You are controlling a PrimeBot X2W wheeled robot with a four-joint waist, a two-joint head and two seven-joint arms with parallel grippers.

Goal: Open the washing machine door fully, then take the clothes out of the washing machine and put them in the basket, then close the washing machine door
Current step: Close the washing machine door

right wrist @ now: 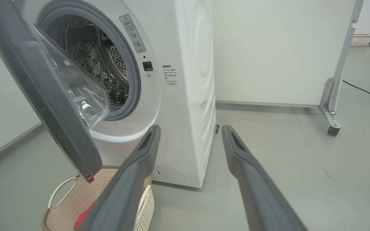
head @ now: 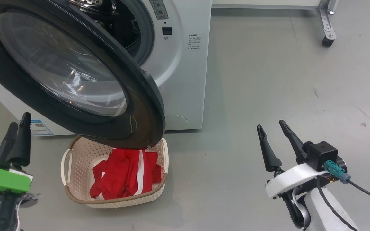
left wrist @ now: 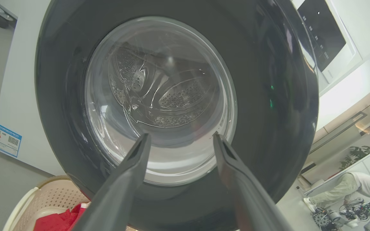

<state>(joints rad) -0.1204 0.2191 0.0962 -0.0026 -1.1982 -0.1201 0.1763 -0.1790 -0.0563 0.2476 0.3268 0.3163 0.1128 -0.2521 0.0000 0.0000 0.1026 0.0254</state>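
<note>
The left gripper [left wrist: 181, 135] is holding its long dark fingers apart, empty, facing the half-open round black-rimmed glass door [left wrist: 278, 106]; the right gripper [head: 270, 124] is gaping too. Red white-striped fabric clothes [head: 124, 176] are lying in the cream perforated plastic basket [head: 75, 200] beneath that door.

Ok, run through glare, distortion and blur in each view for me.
Head view: pale reflections streak the glass of the washing machine door. Left wrist view: the bulging glass warps the drum behind it, and the background at far right is washed out. Right wrist view: the fingers of the right hand are soft, close to the lens; the washing machine is sharp.
</note>
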